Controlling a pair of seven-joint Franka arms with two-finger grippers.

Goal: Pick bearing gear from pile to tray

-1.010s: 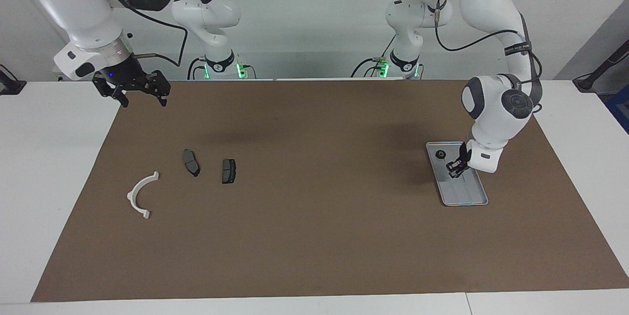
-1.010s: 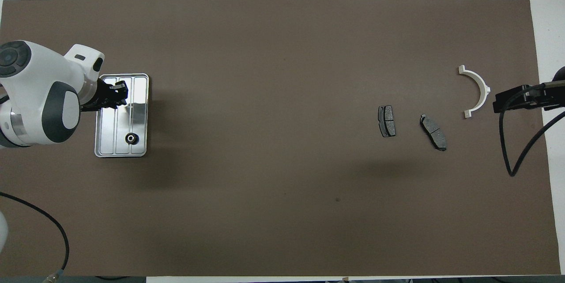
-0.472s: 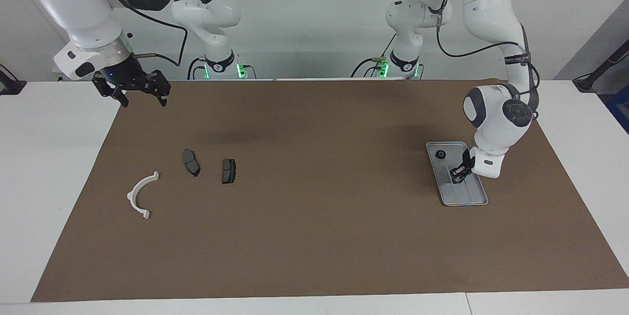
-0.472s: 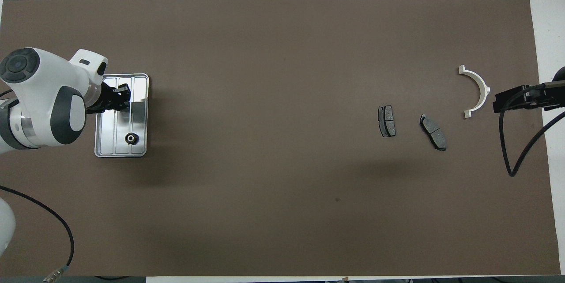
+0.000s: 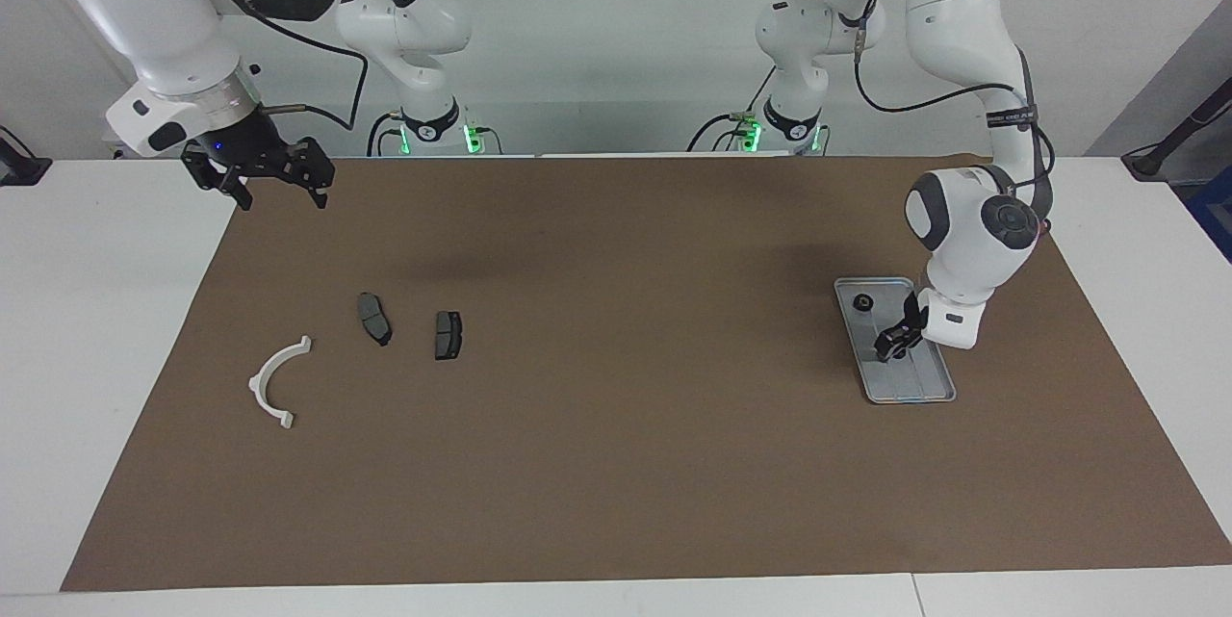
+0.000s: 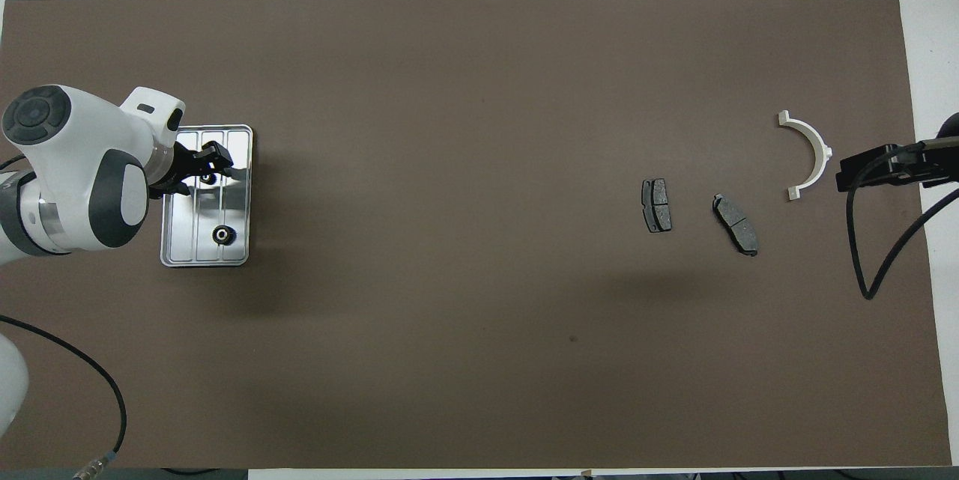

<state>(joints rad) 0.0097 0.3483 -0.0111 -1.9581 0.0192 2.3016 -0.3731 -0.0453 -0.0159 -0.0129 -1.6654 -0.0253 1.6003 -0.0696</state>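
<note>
Over the tray (image 5: 938,393) at the left arm's end of the surface (image 5: 616,463), left gripper (image 5: 893,346) is low, fingers apart, nothing clamped. Overhead view shows a small black round gear (image 6: 210,178) lying on the tray floor between the parted fingers (image 6: 219,151); whether they touch it, cannot tell. Second bearing gear (image 5: 863,303) lies in the tray too, at the end nearer the robots, apart from the gripper. Tray sits flat on the brown mat (image 5: 616,501).

Right gripper (image 5: 279,184) waits up over the mat corner at the right arm's end, fingers spread, empty. Pile leftovers at that end: white semicircular bracket (image 5: 277,383), two dark grey plates, one (image 5: 374,318) just nearer the robots than the bracket, other (image 5: 448,334) beside it toward table middle. All three apart from each other.
</note>
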